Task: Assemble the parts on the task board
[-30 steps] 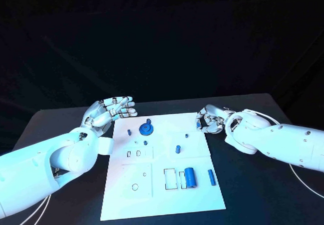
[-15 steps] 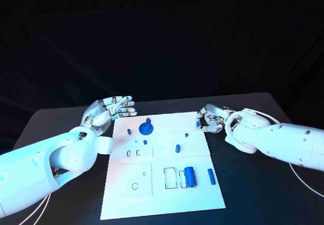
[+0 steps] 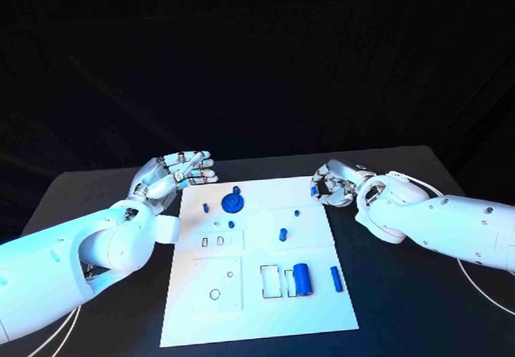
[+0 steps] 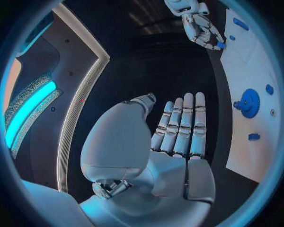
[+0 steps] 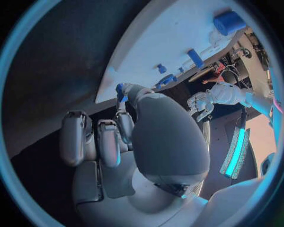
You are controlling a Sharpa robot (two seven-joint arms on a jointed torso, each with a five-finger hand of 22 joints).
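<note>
Right silver hand (image 3: 335,186) pinches small blue part (image 5: 120,91) at white task board (image 3: 263,305) edge, likely readying insertion. Left silver hand (image 3: 177,175) beside board, fingers spread, holding nothing.

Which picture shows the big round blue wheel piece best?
The head view: the round blue wheel piece sits unobstructed near the white task board's far end. The left wrist view shows it warped near the rim; the right wrist view shows nothing clearly identifiable as it.
</note>
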